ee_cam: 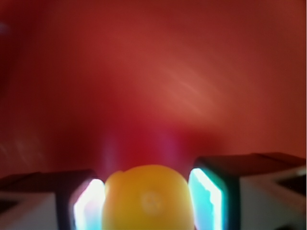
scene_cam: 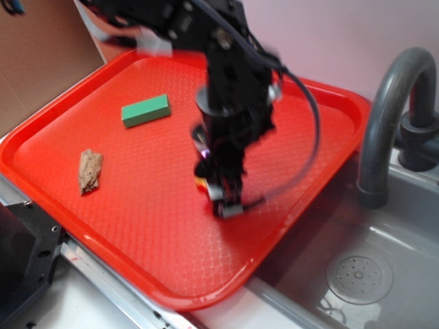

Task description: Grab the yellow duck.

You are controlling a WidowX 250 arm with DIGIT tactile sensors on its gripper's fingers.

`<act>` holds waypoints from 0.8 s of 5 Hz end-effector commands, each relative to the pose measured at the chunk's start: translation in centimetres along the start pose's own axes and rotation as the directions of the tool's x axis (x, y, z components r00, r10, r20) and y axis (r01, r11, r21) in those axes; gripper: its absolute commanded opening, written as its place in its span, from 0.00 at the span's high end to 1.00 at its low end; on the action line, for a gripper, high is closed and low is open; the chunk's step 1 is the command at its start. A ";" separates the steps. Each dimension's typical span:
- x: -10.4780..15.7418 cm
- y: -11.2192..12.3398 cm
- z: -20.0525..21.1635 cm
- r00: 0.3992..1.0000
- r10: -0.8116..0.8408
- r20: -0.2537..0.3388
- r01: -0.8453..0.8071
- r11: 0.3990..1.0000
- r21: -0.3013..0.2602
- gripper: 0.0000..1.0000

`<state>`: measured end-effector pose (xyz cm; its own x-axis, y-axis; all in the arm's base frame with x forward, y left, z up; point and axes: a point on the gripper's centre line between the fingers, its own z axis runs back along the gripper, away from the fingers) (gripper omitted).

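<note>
Straddling the small rounded yellow rubber duck (ee_cam: 146,199), your black gripper (scene_cam: 221,195) sits low on the red plastic tray (scene_cam: 137,233), fingers (ee_cam: 206,199) flanking it for squeezing; they're clamped on it.

A pale pinkish wall (scene_cam: 329,34) rises behind the grey plastic sink basin (scene_cam: 357,274) — its curved grey faucet (scene_cam: 384,116) standing at the basin's back edge — with brown cardboard board (scene_cam: 41,55) far left of it.

Tray (scene_cam: 137,226): red-orange, fine diamond-grid texture. Block (scene_cam: 145,110): green. Lump (scene_cam: 90,171): mottled brown. Duck (ee_cam: 148,199): yellow-orange. Gripper (scene_cam: 221,193): black, pads (ee_cam: 205,199) glowing pale cyan. Sink (scene_cam: 405,240) and faucet (scene_cam: 391,103): grey.
</note>
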<state>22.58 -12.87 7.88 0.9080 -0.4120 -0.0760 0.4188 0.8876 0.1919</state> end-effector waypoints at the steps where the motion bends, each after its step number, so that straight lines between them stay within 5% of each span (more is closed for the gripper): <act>1: -4.3 8.0 9.7 0.885 0.438 0.161 -0.401 0.890 -0.219 1.00; 2: -7.2 10.8 12.4 0.820 0.547 0.169 -0.486 0.821 -0.298 1.00; 3: -9.0 12.4 13.4 0.773 0.612 0.168 -0.549 0.778 -0.304 1.00; 4: -7.1 12.0 13.2 0.832 0.543 0.117 -0.502 0.825 -0.258 1.00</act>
